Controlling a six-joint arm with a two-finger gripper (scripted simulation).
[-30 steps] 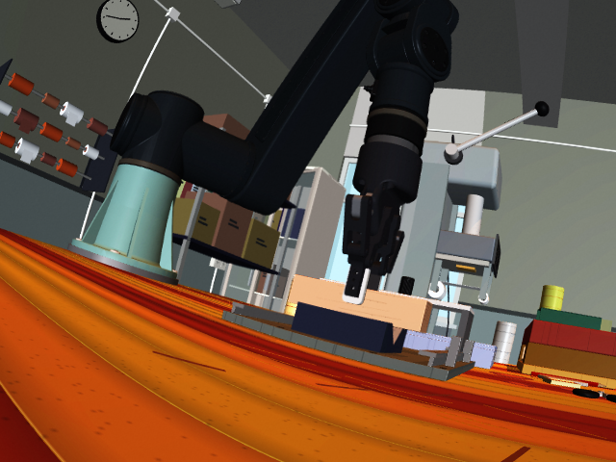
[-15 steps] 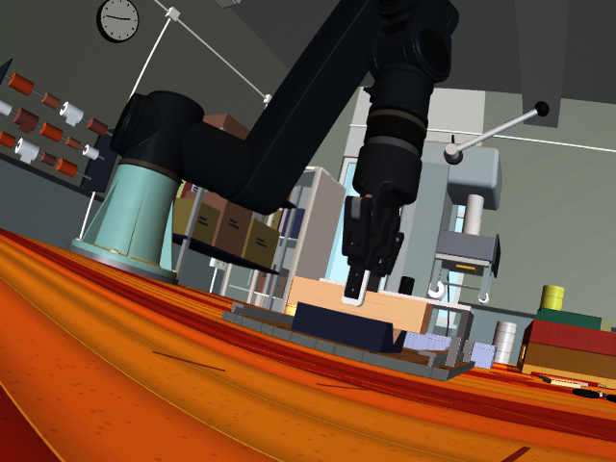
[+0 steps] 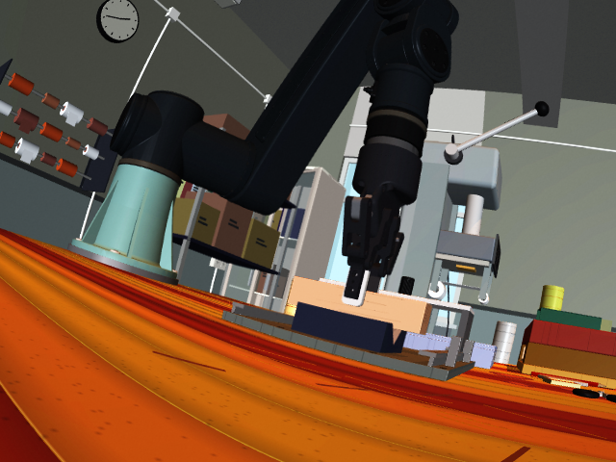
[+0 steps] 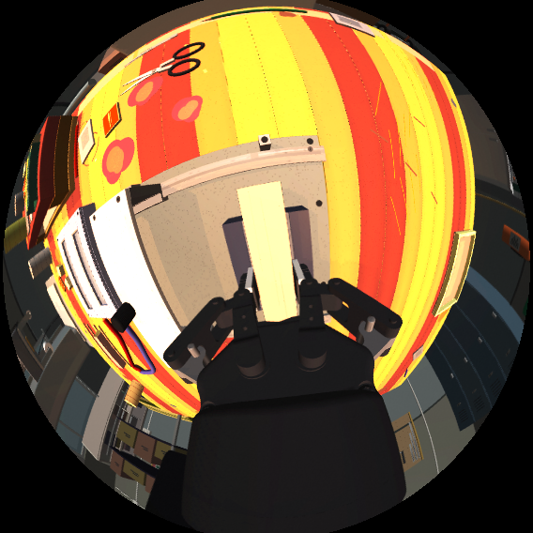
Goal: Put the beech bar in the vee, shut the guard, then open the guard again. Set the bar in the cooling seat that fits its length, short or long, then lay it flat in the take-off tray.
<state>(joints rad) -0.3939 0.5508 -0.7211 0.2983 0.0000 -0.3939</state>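
On the grey fixture plate in the middle of the striped table, a dark vee block stands at the front. I hold the pale beech bar in my closed gripper, gripping it near its middle, and it lies lengthwise over the vee block. From the second side camera the bar shows as a long tan block just behind and above the vee, level with my fingertips. A white tray with slotted seats lies to the left of the plate. I cannot tell whether the bar rests in the vee.
A rail with a small knob runs along the plate's far edge. A stack of red and brown boxes and a white cylinder stand to the right. Scissors lie far off on the table. A drill press stands behind.
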